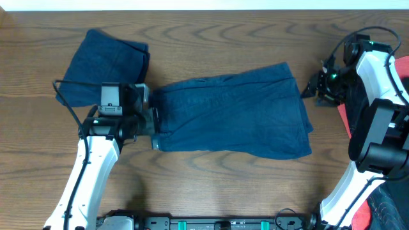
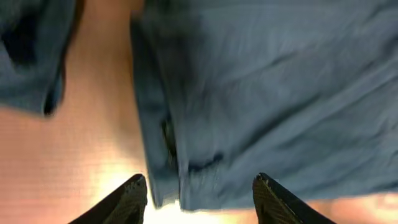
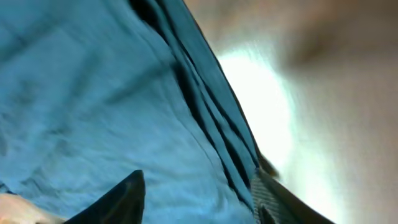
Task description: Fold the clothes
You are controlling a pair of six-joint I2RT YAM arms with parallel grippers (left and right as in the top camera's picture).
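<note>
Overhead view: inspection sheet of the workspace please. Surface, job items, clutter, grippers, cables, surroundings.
Surface: wooden table, grain visible.
Job's things: navy shorts lying flat mid-table; folded navy bundle at far left, a gap of table between them.
Clutter: red fabric at the right edge, partly behind the right arm.
Grippers: left gripper open at the shorts' left edge; right gripper open over their right edge.
Cables: black cable looping beside the left arm; cables atop the right arm.
Surroundings: pale strip beyond the far edge; dark metal rail with teal marks along the near edge.
</note>
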